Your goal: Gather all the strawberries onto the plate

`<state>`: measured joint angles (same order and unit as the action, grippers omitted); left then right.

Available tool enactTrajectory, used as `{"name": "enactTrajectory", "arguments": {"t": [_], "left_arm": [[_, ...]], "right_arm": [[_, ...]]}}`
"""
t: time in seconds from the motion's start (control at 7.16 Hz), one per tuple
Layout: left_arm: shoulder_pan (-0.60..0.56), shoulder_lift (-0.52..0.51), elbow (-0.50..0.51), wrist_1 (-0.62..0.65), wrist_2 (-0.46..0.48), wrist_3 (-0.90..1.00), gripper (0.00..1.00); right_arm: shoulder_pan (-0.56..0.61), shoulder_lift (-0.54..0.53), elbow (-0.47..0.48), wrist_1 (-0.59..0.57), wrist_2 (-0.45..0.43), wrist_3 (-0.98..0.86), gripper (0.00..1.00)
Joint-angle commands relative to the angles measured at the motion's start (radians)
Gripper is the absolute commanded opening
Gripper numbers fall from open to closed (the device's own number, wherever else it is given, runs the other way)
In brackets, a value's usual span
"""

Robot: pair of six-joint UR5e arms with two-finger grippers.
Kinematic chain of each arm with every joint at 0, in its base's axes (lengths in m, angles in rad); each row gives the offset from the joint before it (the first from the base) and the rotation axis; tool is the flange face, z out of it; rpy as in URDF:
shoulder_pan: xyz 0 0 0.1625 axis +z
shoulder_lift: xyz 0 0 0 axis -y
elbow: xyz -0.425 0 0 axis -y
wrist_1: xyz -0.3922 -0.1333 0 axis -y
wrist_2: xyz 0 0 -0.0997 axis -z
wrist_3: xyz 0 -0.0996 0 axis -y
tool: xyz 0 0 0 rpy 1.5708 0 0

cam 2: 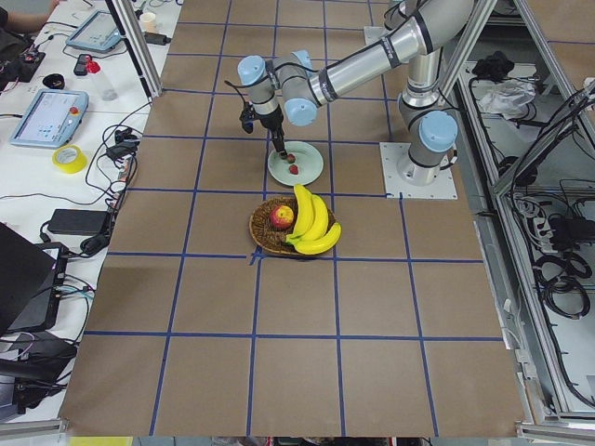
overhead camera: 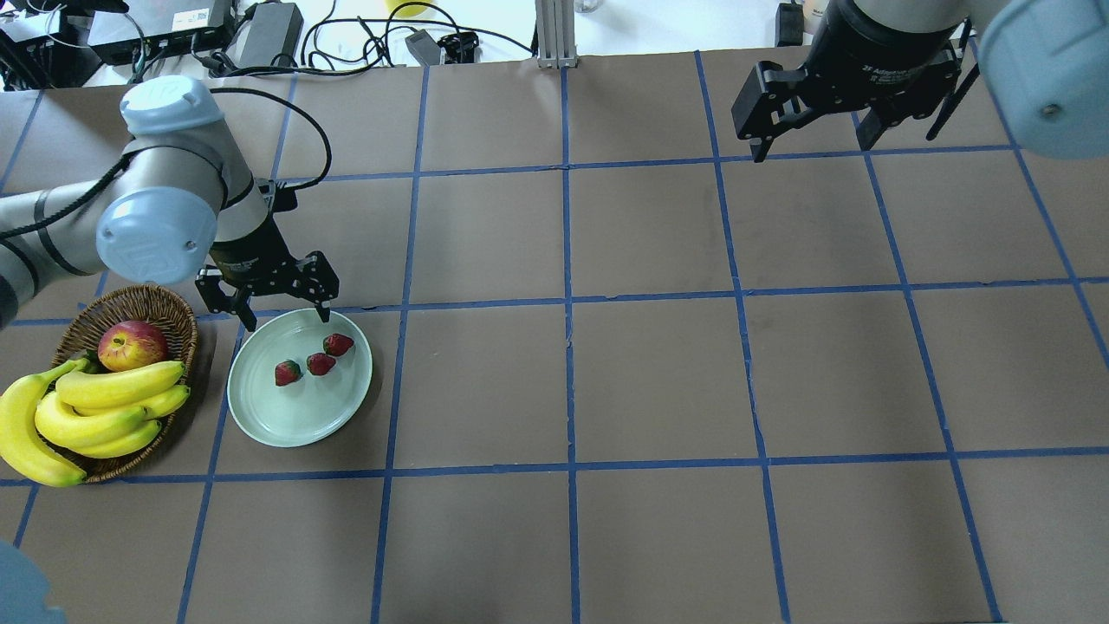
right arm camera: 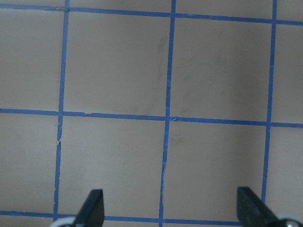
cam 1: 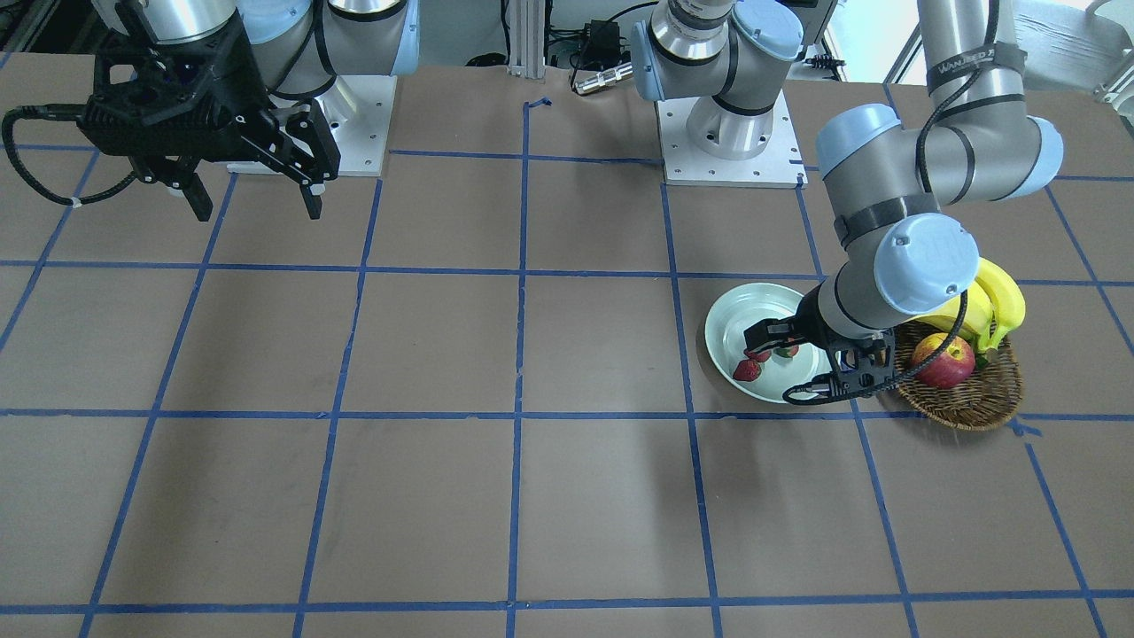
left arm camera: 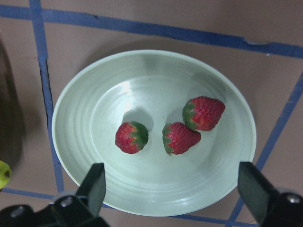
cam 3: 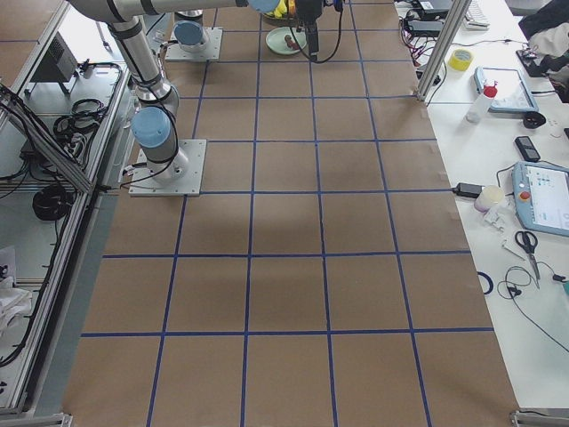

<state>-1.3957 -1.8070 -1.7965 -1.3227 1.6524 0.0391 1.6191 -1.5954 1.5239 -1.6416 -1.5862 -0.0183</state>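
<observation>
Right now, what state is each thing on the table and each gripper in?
strawberries: all three lying in the plate, none gripped
plate: flat on the table, beside the basket
left gripper: open, empty, over the plate
right gripper: open, empty, raised above the table
basket: holds an apple and bananas

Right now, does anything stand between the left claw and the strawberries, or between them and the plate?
Nothing visible does. The left claw hangs open above the plate, and all three strawberries lie uncovered inside it.
</observation>
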Motion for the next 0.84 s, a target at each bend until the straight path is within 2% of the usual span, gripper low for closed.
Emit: {"name": "enactTrajectory", "arguments": {"t": [0.0, 0.14, 0.28, 0.42, 0.56, 0.7], "left_arm": [[-0.019, 0.095, 0.159, -0.152, -0.005, 0.024, 1.00], [-0.023, 0.150, 0.245, -0.290, -0.003, 0.024, 1.00], [-0.054, 0.188, 0.305, -0.368, -0.005, 0.007, 1.00], [-0.119, 0.216, 0.328, -0.375, 0.004, -0.001, 1.00], [-0.161, 0.239, 0.327, -0.380, -0.037, -0.008, 1.00], [-0.173, 0.250, 0.321, -0.379, -0.139, -0.042, 1.00]], "right_arm": [[0.002, 0.000, 0.001, -0.001, 0.003, 0.001, 1.00], [-0.001, 0.000, -0.001, -0.001, 0.002, 0.001, 1.00], [-0.001, 0.002, 0.001, -0.001, 0.003, 0.001, 1.00], [0.002, 0.002, -0.001, -0.001, 0.005, 0.001, 1.00], [0.002, 0.000, -0.001, -0.001, 0.003, 0.001, 1.00], [-0.001, 0.002, 0.001, -0.001, 0.003, 0.001, 1.00]]}}
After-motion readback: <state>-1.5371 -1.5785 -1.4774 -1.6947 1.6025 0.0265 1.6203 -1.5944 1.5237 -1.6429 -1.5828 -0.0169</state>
